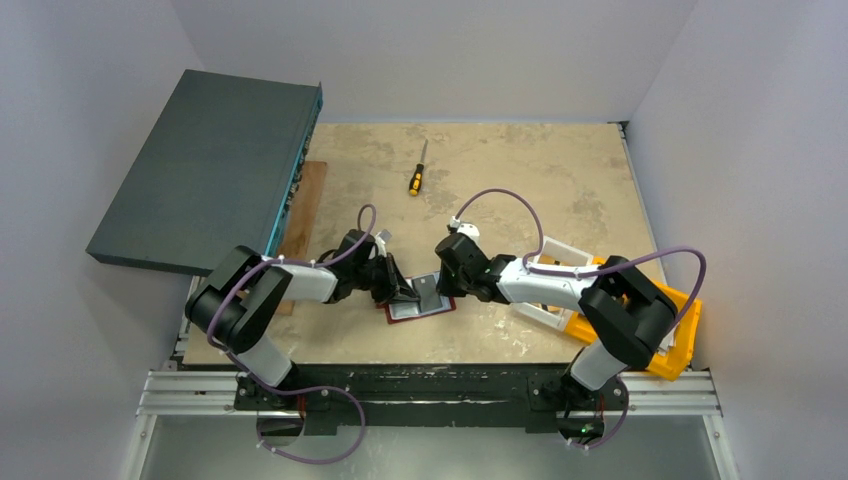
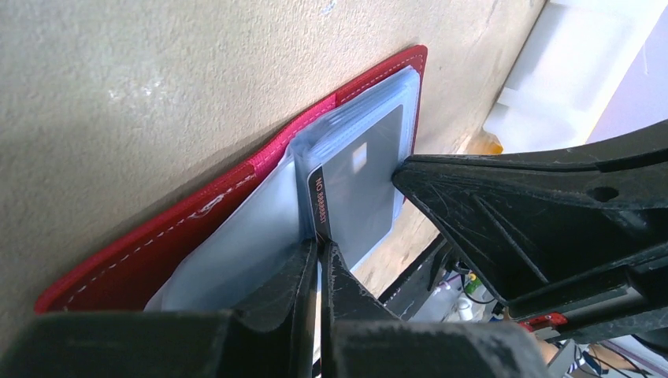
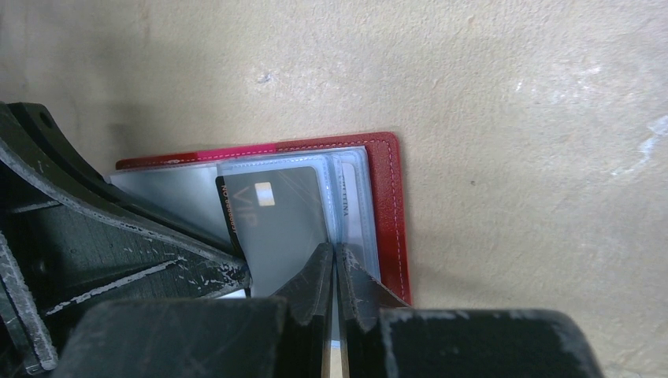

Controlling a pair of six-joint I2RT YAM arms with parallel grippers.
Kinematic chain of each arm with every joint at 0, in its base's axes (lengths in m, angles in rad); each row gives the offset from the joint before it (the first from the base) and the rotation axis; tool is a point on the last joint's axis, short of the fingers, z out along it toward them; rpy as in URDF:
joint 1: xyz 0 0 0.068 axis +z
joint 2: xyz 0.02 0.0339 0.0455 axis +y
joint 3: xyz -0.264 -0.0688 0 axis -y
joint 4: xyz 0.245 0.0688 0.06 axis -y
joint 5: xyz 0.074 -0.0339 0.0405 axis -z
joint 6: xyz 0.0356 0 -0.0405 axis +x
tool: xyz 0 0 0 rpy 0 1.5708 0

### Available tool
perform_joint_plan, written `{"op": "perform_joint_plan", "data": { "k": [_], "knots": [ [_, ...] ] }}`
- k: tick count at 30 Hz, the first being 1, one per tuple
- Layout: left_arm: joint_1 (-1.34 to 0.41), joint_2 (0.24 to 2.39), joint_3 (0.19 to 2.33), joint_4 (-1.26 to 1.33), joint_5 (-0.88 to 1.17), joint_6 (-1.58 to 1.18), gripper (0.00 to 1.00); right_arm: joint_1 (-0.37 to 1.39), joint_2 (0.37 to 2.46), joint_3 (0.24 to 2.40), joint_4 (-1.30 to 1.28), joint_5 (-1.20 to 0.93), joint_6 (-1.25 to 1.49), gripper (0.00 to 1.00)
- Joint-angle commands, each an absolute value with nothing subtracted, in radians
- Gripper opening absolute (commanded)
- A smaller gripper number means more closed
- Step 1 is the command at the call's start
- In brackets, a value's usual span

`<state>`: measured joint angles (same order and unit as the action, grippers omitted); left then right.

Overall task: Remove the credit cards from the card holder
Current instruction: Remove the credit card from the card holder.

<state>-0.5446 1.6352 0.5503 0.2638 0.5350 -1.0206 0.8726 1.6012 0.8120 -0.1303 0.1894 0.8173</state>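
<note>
1. Top external view: the card holder (image 1: 405, 312) lies open on the bench (image 1: 520, 190) between the two arms, with both wrists reaching inward and low over it. The left pincer (image 1: 400, 290) comes in from the left and the right pincer (image 1: 447, 283) from the right, so the two are about equally near. The grey card (image 1: 428, 292) sits between their tips and appears to lie flat on the holder's open face.

2. Left wrist view: the left pincer (image 2: 319, 256) is closed, and its tips appear clamped on the near corner of the grey card (image 2: 362, 189), at the end of the card's black strip. The card's short side runs away from these fingers, deeper into the clear sleeve (image 2: 236, 260). Pulling back along that line looks like the way out. The right pincer's tip (image 2: 403, 169) touches the card's far side edge.

3. Right wrist view: the right pincer (image 3: 335, 264) is shut tight, with its tips at the sleeve's edge just beside the grey card (image 3: 276, 228). Whether it nips the plastic or only presses on it cannot be told. The red cover (image 3: 386, 205) lies flat on the bench beneath. The left pincer (image 3: 240, 272) meets the card's lower left corner from the opposite side. Most of the card is inside the sleeve, so the withdrawal is not yet done.
</note>
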Motion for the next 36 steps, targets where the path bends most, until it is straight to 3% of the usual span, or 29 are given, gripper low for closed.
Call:
{"op": "perform_joint_plan", "data": {
  "k": [1, 18, 28, 36],
  "knots": [
    [-0.548, 1.601, 0.571, 0.172, 0.491, -0.96, 0.0, 0.846, 1.676, 0.721, -0.272, 0.14, 0.813, 0.0],
    [-0.546, 1.542, 0.608, 0.017, 0.443, -0.896, 0.0, 0.758, 1.658, 0.66, -0.227, 0.116, 0.787, 0.0],
    [-0.546, 1.555, 0.588, 0.13, 0.497, -0.947, 0.0, 0.763, 1.656, 0.681, -0.233, 0.144, 0.753, 0.0],
    [-0.546, 1.558, 0.532, 0.255, 0.494, -1.011, 0.08, 0.767, 1.669, 0.675, -0.226, 0.138, 0.753, 0.0]
  ]
}}
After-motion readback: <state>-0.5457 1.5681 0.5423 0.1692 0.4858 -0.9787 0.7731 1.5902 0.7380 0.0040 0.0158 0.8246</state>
